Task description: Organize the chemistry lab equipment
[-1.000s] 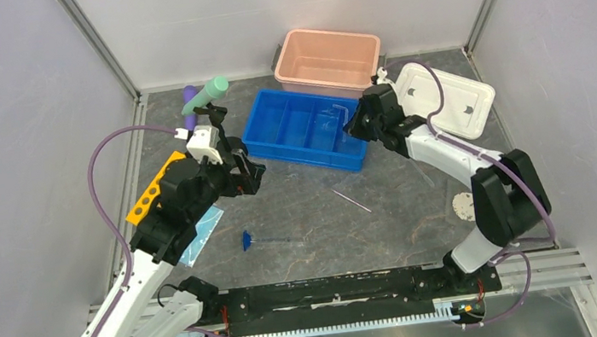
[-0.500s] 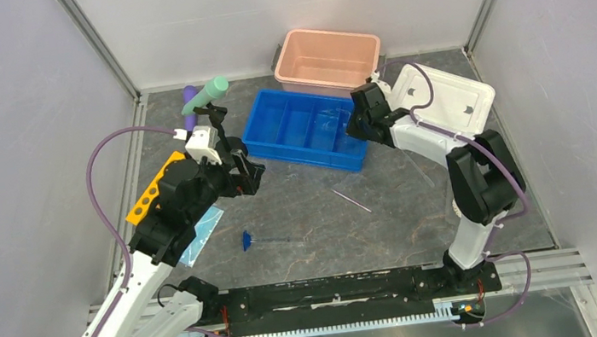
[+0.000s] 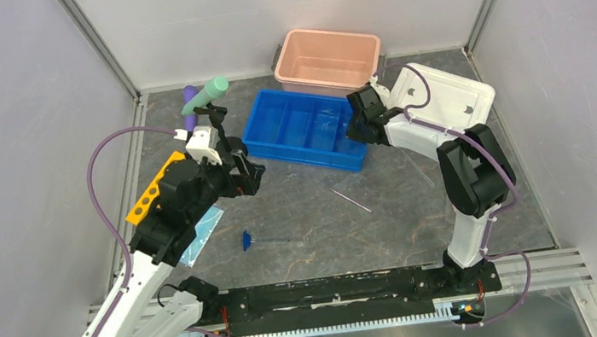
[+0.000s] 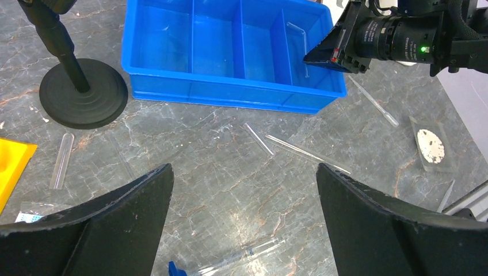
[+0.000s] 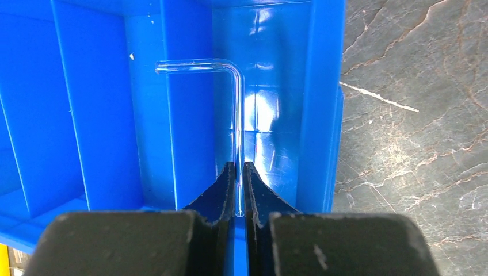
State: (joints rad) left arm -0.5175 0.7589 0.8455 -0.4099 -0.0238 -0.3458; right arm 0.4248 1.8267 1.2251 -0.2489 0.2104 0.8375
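Scanning the grey table [image 3: 403, 207], the big pieces sit at the far side: the pink bin [image 3: 366, 50], its white lid [image 3: 476, 99] lying to the right, and the blue divided tray [image 3: 302, 156] in front of them. The left arm covers most of the yellow holed tube rack [image 3: 148, 195] and about half of the light-blue mask [image 3: 204, 232]. The black clamp stand [image 4: 86, 95] is near the tray's left end, its top cut off in the left wrist view, while the mint-green tube [image 3: 207, 95] and purple tube [image 3: 188, 96] cross above it. The left gripper [image 4: 243, 172] hovers over bare table with its jaws spread wide and nothing between them. The thin rod [image 3: 352, 200] lies on the table in front of the tray. The tiny blue funnel [image 3: 246, 241] is nearer the arms, only its tip showing at the bottom edge of the left wrist view. The right gripper [image 5: 239, 172] has its jaws pinched narrow on the long leg of a bent glass tube [image 5: 233, 75], held over the tray's rightmost compartment. The tube is clear and hard to trace, and its short arm reaches across the divider.
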